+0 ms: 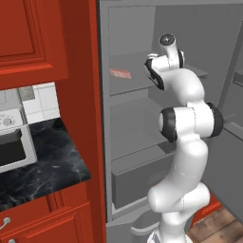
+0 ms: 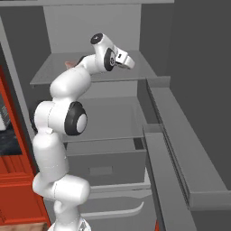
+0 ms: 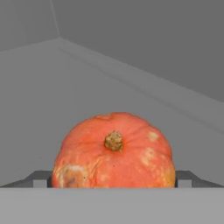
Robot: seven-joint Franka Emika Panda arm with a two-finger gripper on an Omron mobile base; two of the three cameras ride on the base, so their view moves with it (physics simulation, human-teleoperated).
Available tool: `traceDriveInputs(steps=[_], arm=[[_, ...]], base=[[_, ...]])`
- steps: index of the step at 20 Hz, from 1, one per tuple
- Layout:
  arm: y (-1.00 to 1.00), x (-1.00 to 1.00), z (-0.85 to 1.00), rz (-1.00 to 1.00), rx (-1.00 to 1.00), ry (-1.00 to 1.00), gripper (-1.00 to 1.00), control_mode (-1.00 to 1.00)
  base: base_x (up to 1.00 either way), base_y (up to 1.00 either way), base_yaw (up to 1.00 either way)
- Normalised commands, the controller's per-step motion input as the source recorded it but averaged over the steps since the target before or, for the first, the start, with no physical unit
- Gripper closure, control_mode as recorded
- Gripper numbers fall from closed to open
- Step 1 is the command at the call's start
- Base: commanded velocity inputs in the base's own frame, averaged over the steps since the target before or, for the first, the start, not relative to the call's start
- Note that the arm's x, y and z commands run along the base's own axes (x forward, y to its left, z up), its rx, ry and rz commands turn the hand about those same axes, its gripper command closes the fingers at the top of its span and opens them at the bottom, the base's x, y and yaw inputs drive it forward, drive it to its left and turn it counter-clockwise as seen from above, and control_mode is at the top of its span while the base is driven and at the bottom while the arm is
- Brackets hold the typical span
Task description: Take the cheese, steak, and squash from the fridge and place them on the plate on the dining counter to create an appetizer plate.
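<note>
An orange-red squash with a short brown stem sits on a grey shelf of the open fridge, close in front of the hand. My gripper is open, one dark fingertip on each side of the squash near its base; I cannot tell whether they touch it. The arm reaches onto the upper shelf. The steak, a flat pinkish-red slab, lies on that same shelf to the left of the hand, and a pink sliver of the steak peeks out behind the arm. The cheese, the plate and the dining counter are out of view.
Left of the fridge, a red side panel borders a black worktop with a white toaster oven. A boxy grey drawer sits below the shelves. The open fridge door with its bins stands to the right.
</note>
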Motion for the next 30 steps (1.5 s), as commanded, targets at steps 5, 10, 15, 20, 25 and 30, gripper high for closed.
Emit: traceDriveInputs(steps=[5, 10, 15, 20, 25, 30], arm=[[-0.08, 0.39, -0.07, 0.0, 0.01, 0.0, -1.0, -1.0], [-0.11, 0.17, 0.0, 0.0, 0.0, 0.0, -1.0, -1.0], [-0.17, 0.16, -0.03, 0.0, 0.0, -0.01, 1.0, -1.0], [-0.15, 0.2, -0.1, 0.0, 0.0, 0.0, 1.0, -1.0], [-0.04, -0.16, -0.07, 0.0, 0.0, -0.05, 1.0, -1.0], [0.1, -0.99, 0.0, 0.0, 0.0, -0.31, 1.0, -1.0]], base=[[0.0, 0.0, 0.0], [0.0, 0.0, 0.0], [0.0, 0.0, 0.0], [0.0, 0.0, 0.0], [0.0, 0.0, 0.0], [0.0, 0.0, 0.0]])
